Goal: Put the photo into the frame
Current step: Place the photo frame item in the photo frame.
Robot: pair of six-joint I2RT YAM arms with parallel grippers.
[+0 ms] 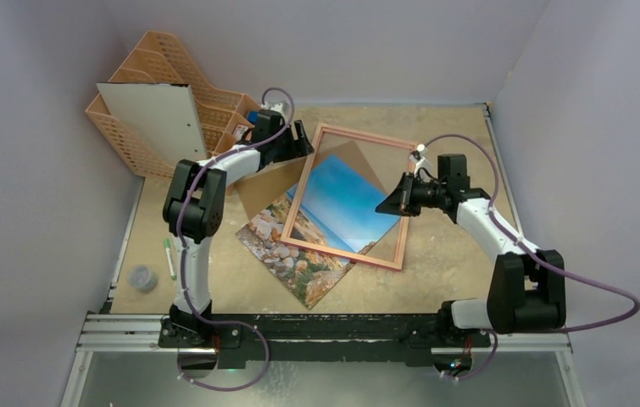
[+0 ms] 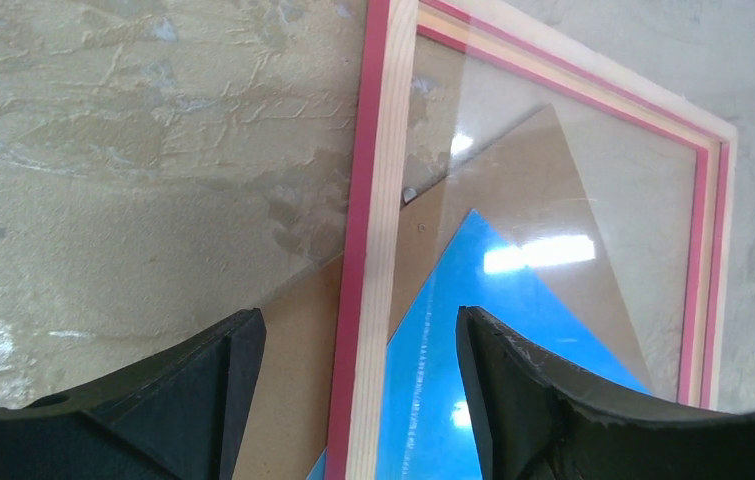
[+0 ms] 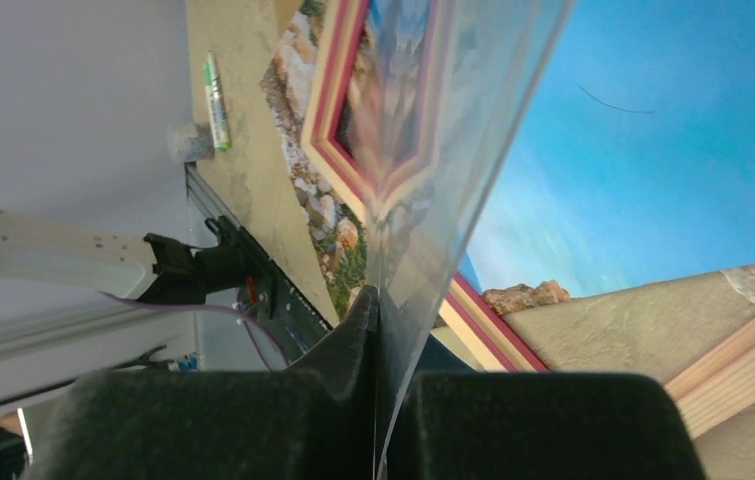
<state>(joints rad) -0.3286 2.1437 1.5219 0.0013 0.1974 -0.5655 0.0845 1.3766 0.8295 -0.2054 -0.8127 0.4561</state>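
The frame, narrow pink-red with a pale wood face, lies tilted mid-table over the photo. The photo's blue sky shows inside the frame and its rocky coast sticks out at the lower left. In the left wrist view my left gripper is open, with its fingers on either side of the frame's left rail and not touching it. The photo lies beneath. My right gripper is shut on the edge of a thin clear pane, which rises steeply over the frame's right side.
A brown backing board lies under the photo and frame. An orange desk organiser holding a white board stands at the back left. A green marker and a small grey cap lie at the front left. Walls close in on three sides.
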